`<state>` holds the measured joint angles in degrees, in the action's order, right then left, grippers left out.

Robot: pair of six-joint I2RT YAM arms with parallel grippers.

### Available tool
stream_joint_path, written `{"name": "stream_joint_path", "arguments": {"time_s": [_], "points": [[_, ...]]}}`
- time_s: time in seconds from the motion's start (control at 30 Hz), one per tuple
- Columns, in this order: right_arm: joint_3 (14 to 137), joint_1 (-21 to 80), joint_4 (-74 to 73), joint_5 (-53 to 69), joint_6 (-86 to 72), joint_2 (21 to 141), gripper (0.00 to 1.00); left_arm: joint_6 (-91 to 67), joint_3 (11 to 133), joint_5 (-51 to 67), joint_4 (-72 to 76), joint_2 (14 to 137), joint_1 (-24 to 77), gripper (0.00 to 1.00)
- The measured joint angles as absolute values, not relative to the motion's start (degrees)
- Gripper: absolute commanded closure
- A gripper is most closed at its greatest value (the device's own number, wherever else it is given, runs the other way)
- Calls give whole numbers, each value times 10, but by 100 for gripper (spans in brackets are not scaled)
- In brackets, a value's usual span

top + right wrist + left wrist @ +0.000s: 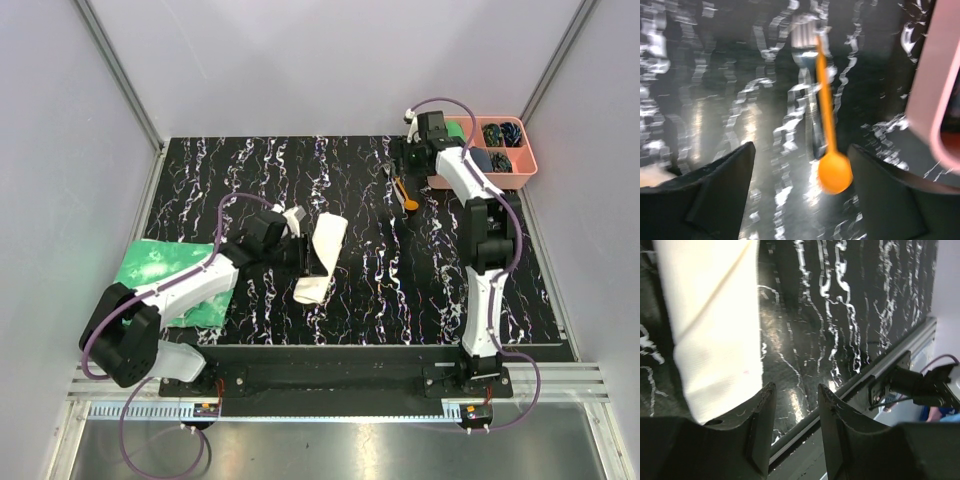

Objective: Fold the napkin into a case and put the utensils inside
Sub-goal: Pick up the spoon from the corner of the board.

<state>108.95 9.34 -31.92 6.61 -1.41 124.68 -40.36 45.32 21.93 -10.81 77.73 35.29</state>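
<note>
The cream-white napkin [322, 258] lies on the black marbled table as a long folded strip, slanting from upper right to lower left. In the left wrist view the napkin [715, 325] sits just left of my left finger, and no cloth is between the fingers. My left gripper [311, 261] [796, 392] is open at the strip's left edge. The utensils lie side by side near the table's back right: an orange spoon [406, 203] [834, 172] and a silver-tined fork [392, 175] [802, 42]. My right gripper [402, 166] [801, 150] hangs wide open over them, holding nothing.
A green-and-white mottled cloth [170, 275] lies at the left edge, under the left arm. A pink compartment tray [528, 160] [935, 100] with dark items stands at the back right corner, right of the utensils. The table's metal front rail [850, 385] runs close to the left gripper.
</note>
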Motion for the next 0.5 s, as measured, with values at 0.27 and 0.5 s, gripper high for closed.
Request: {"name": "stream_joint_path", "arguments": {"time_s": [0.27,0.5], "points": [[1250,60,-414,77,44,1400,42,-379,468,250,-95,775,359,59],[1301,60,-458,100,60,1452,50,-373,475,253,-93,772,359,60]]}}
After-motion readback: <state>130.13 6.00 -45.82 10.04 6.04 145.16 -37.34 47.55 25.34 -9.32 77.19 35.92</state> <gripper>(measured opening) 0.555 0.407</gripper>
